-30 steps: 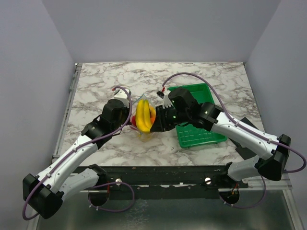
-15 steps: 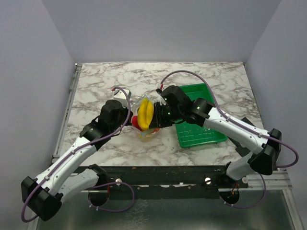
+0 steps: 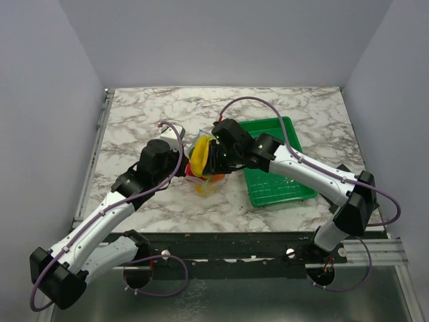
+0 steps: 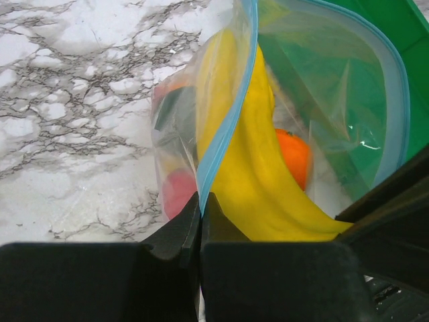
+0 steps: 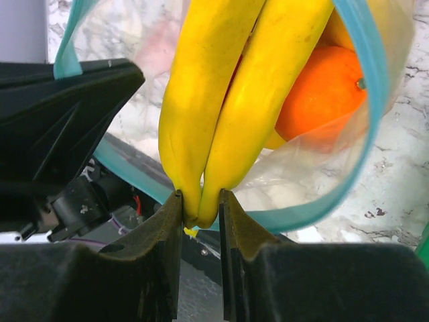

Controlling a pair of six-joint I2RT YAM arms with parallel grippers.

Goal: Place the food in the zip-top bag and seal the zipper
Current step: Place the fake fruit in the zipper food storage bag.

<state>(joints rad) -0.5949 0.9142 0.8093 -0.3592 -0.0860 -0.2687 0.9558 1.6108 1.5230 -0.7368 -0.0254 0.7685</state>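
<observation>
Left gripper (image 4: pixel 200 203): its jaws are pressing together on the light blue zipper strip (image 4: pixel 228 117), holding up one lip of the clear soft plastic zip-top bag (image 4: pixel 342 94).
Right gripper (image 5: pixel 200 204): its fingers are clamping the stem end of the yellow plastic banana bunch (image 5: pixel 221 94), which is sitting partway inside the bag's mouth.
Inside the bag: an orange round fruit (image 5: pixel 322 90) and a red round fruit (image 4: pixel 177 191) are lying beside the bananas.
Bag location: it is being held between the two grippers over the white marble-patterned table (image 3: pixel 134 121), just beside the green ribbed plastic tray (image 3: pixel 278 188).

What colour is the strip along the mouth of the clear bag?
Light blue zipper strip, clearest in left wrist view.
</observation>
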